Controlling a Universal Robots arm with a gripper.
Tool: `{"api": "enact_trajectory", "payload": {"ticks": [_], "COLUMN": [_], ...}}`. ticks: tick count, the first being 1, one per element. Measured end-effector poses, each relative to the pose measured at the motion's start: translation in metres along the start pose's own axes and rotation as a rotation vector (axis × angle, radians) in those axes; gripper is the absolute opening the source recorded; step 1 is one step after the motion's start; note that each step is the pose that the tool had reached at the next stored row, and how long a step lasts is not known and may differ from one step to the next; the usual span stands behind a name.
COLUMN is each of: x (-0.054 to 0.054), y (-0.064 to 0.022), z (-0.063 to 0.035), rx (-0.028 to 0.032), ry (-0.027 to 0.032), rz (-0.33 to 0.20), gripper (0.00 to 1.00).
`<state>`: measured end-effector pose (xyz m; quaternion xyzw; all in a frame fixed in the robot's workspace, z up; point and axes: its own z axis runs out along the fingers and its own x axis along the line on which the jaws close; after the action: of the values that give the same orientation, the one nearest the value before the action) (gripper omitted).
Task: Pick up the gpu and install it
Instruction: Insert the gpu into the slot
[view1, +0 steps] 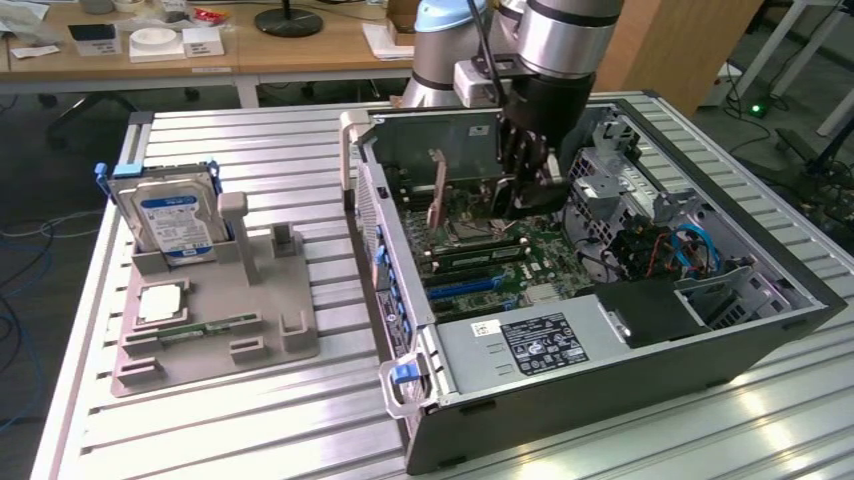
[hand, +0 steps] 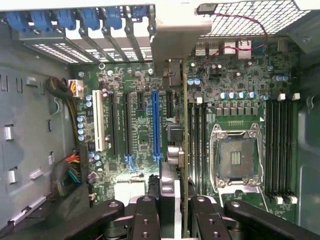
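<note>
The fingers (hand: 147, 215) pinch the gpu (hand: 185, 140) from both faces, with the gripper (hand: 175, 205) low inside the open computer case (view1: 747, 330). The card is held on edge, perpendicular to the motherboard (hand: 140, 130). Its contact edge therefore faces the slots, and its pale end bracket (hand: 167, 45) points at the rear wall with the blue latches (hand: 90, 17). This orientation suits a straight push into a slot.

The card stands near the blue expansion slot (hand: 154, 125), between it and the CPU socket (hand: 236, 157). Whether its lower edge has entered a slot cannot be told.

Clearance is tight: the memory slots (hand: 197, 145) lie close on one side, and the bracket is close to the rear wall. The case is open upward, which leaves free room for vertical travel. The hard drive (view1: 167, 215) rests well apart in the grey fixture (view1: 267, 330).
</note>
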<state>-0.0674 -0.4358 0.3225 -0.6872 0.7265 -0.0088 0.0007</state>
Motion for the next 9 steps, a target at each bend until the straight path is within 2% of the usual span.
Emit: {"api": "enact_trajectory", "payload": {"ticks": [9], "x": [0.0006], "y": [0.0087], "z": [0.0005], "rx": [-0.0001], "ry": [-0.002], "rz": [0.0], "gripper": [0.28]}}
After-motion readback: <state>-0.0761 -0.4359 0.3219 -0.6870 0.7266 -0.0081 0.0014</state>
